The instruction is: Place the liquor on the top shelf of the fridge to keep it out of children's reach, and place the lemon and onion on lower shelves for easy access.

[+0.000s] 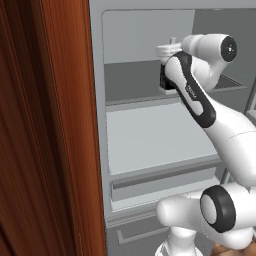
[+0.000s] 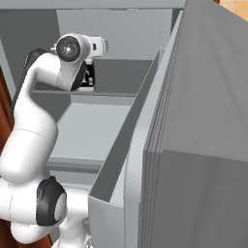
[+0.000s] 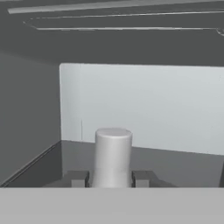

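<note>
Hand view: the upright liquor (image 3: 113, 155) is pinched between the gripper (image 3: 112, 178) fingertips, above the top shelf (image 3: 183, 168).

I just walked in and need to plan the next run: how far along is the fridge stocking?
Done: nothing shelved yet. In hand: the gripper is shut on the liquor, held over the top shelf inside the open fridge; whether the bottle rests on the shelf is unclear. Left: release it, then shelve lemon and onion lower.

Dark wood cabinet (image 1: 45, 130) at left
</note>
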### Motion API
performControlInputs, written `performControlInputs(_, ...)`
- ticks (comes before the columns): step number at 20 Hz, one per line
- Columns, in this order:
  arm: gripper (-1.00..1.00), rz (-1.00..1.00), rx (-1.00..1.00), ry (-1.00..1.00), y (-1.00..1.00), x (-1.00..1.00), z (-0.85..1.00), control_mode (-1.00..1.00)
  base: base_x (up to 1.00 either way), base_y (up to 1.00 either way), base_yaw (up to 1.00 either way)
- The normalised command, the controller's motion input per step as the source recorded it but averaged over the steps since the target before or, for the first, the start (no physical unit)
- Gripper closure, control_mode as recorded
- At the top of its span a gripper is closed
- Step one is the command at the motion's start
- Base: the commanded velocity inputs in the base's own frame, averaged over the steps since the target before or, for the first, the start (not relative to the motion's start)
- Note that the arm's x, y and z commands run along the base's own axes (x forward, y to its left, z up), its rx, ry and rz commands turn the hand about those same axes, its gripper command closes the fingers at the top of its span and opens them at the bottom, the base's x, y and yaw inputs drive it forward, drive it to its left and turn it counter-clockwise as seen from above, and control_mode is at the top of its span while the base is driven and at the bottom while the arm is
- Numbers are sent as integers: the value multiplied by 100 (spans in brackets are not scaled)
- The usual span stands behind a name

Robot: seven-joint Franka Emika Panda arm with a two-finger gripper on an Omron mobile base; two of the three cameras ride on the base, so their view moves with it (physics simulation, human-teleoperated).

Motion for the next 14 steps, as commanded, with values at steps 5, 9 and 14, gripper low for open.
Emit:
performControlInputs(5,100,0,0,-12,0,24,7,-100,0,0,0)
performControlInputs(9,100,0,0,-11,1,24,4,-100,0,0,0)
performControlInputs(14,100,0,0,-2,5,45,0,-100,0,0,0)
